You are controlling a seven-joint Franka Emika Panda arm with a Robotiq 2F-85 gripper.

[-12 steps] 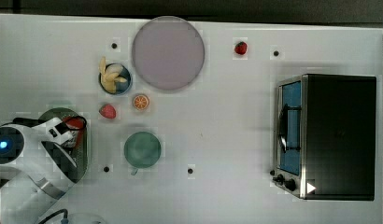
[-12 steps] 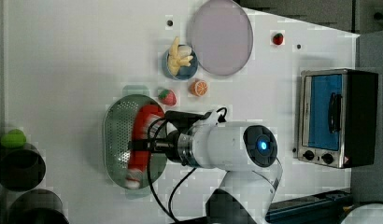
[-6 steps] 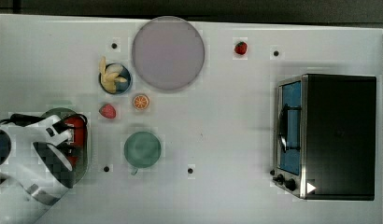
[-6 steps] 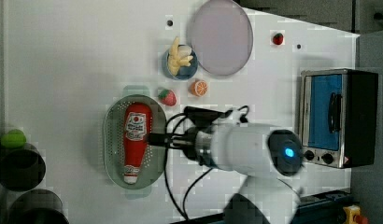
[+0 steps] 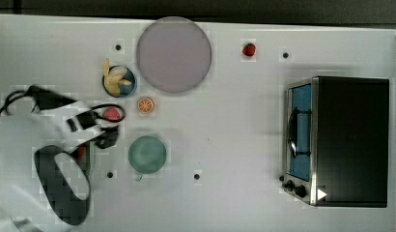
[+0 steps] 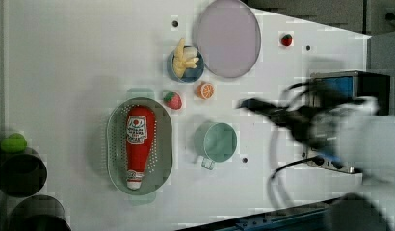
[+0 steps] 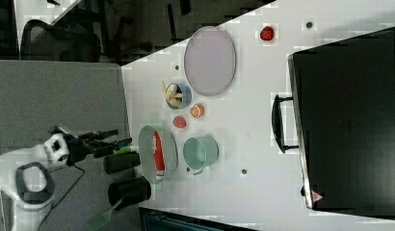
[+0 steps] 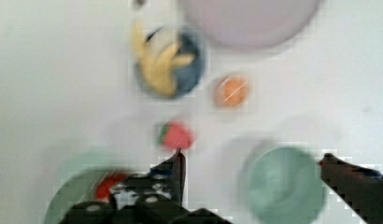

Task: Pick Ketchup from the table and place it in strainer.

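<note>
Top view first: the arm comes in from the top view's left and covers most of the strainer, so just a sliver of its rim and a bit of the red Ketchup peek out beside the arm. The hand sits blurry just left of the green cup, with a strawberry right above it and the orange slice a bit further right. A blue bowl of banana pieces sits beside the big lilac plate, a second strawberry is off on its own, and the toaster oven is at the far right of the white surface. Left view is the clear one: the Ketchup lies flat inside the strainer, cap toward the bottom of the left view, label up, nothing touching it. The arm is a blur over at the left view's right, in front of the oven, well apart from the strainer. Right view: the Ketchup lies lengthwise in the strainer, cup just beside it, and the hand hangs off past the surface edge near two dark cylinders. Wrist view: the two fingers stand wide apart with nothing between them, the cup in the gap below, and the strainer with a bit of red off to one side.
</note>
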